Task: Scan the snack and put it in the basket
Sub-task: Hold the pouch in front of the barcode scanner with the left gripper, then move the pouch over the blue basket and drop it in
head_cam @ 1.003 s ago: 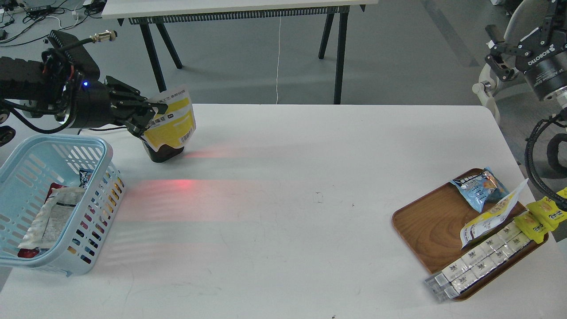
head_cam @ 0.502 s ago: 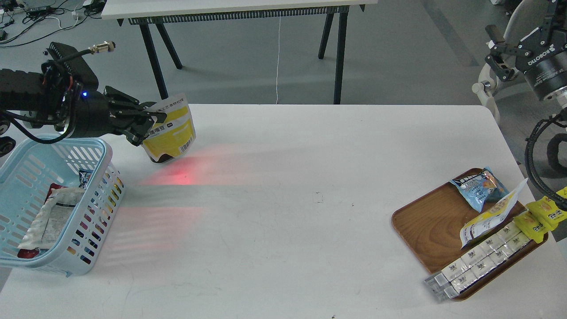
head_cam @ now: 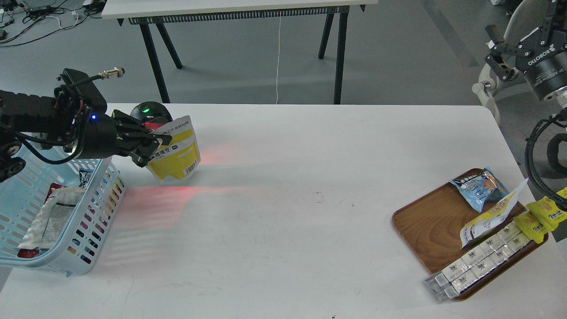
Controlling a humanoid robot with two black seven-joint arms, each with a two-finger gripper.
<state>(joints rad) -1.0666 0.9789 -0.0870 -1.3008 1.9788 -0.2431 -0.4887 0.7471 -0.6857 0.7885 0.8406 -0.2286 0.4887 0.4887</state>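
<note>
My left gripper point(head_cam: 150, 144) is shut on the snack point(head_cam: 177, 153), a flat pouch with a yellow body, a white top band and a barcode facing me. It holds the pouch above the table, just right of the light-blue basket point(head_cam: 95, 230). Behind the pouch stands a dark scanner point(head_cam: 150, 113) with a green light on top. Red scanner light falls on the table below the pouch. My right gripper point(head_cam: 498, 48) is up at the far right, off the table, its fingers spread and empty.
The basket holds a white pouch point(head_cam: 53, 215) and other packets. A brown wooden tray point(head_cam: 425, 226) at the right front carries a light-blue pouch point(head_cam: 478, 186), a white-and-yellow pouch point(head_cam: 491, 217), small white boxes point(head_cam: 483, 257) and yellow packets point(head_cam: 540, 217). A second table point(head_cam: 230, 9) stands behind.
My left gripper has moved down and toward me with the snack, uncovering the scanner behind it, whose light shows green. The red glow on the table has shifted. The right arm has not moved.
</note>
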